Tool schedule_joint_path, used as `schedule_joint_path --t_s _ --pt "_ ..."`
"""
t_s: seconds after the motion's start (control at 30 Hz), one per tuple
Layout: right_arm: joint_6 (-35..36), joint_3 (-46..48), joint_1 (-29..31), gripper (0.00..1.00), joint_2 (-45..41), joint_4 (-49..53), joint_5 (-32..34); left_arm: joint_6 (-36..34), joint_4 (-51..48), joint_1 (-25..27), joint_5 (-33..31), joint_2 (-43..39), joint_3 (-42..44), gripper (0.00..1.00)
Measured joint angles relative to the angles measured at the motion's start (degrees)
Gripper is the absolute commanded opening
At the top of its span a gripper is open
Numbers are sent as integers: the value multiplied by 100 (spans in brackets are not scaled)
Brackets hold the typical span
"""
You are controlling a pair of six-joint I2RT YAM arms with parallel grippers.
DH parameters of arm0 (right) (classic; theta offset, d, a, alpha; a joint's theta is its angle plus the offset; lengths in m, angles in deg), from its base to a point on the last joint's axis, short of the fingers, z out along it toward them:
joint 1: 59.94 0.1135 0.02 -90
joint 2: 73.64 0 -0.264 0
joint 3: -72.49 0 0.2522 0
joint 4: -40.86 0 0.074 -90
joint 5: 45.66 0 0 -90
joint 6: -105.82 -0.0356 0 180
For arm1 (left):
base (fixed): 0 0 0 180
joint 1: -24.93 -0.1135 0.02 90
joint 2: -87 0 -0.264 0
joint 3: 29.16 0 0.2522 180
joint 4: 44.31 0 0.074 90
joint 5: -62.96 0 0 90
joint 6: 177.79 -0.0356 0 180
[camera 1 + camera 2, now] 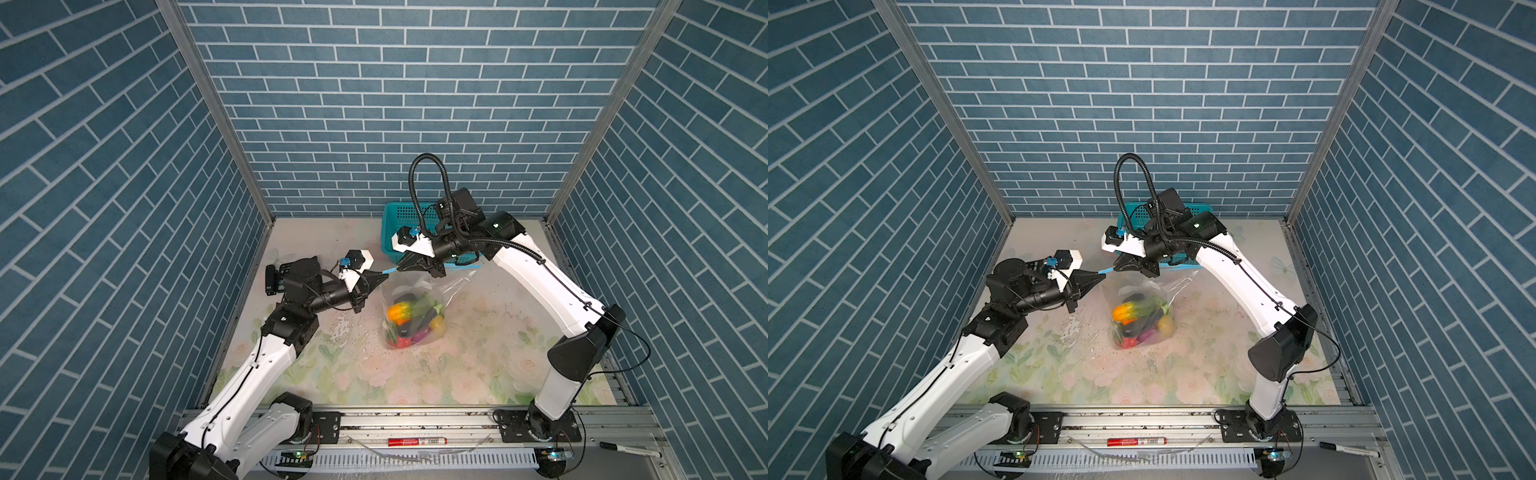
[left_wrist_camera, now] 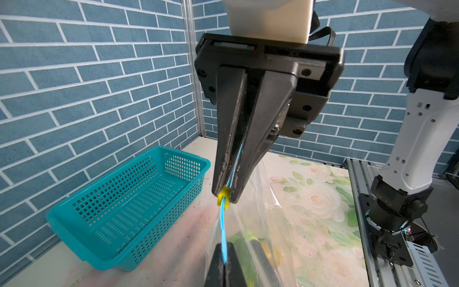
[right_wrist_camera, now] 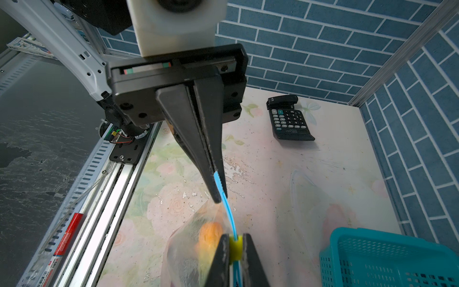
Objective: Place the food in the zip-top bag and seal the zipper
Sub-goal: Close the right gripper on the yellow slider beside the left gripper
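Zip-top bag [image 1: 419, 286] sags mid-table, food [image 1: 405, 313] heaped in its bottom. Zipper [image 1: 390, 271] pulled taut at bag's 11 o'clock. L gripper [image 1: 380, 274] is clamped tight on the strip end as anchor. R gripper [image 1: 400, 266] is nipped onto yellow slider [image 3: 235, 246], prob. to run it shut. Teal basket [image 1: 388, 212] at 12 o'clock.

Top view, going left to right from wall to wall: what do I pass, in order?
black calculator → left gripper → light-blue zipper → right gripper → black marker. The teal basket, zip-top bag and red marker overlap these, so they are left out.
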Motion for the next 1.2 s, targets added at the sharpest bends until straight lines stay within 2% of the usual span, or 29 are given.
schedule_joint_path --t_s 0.07,0.27,0.5,0.67,0.93,1.03,1.2 --pt "0 0 -2 4 0 2 7 0 11 0 44 31 0 7" --pt "0 0 -52 3 0 15 11 107 96 -24 177 160 -2 34" --pt "0 0 -55 3 0 15 9 162 260 -24 243 343 -68 38" --pt "0 -2 -55 3 0 17 9 177 345 -15 245 505 -175 36" --pt "0 -2 -55 2 0 55 4 195 420 46 278 575 -315 23" --pt "0 -2 -55 2 0 76 4 195 426 52 282 575 -315 17" --pt "0 -4 -55 3 0 83 4 203 428 68 299 575 -315 1"
